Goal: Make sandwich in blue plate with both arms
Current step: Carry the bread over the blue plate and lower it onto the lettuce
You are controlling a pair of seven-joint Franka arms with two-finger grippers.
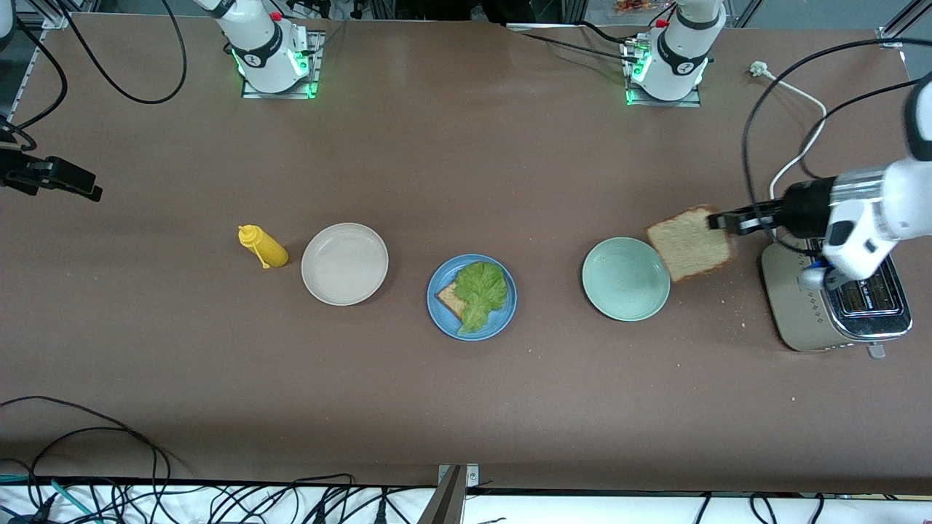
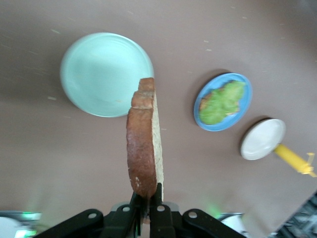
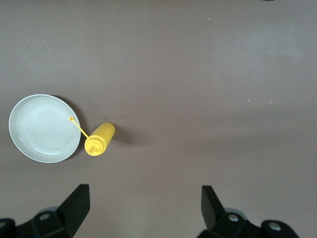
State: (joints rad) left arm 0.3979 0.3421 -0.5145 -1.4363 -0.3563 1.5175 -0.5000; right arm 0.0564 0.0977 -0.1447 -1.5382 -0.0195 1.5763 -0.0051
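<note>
The left gripper (image 1: 717,220) pinched toast (image 1: 689,242) over the green plate's (image 1: 625,279) three o'clock rim; it should travel toward nine o'clock and flatten onto the blue plate's (image 1: 439,282) lettuce (image 1: 480,290), while the right gripper (image 3: 143,201) waited wide.

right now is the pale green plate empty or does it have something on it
Empty. The pale green plate shows only its bare surface in the front and left wrist views; the toast slice hangs in the left claw, beside its rim.
</note>
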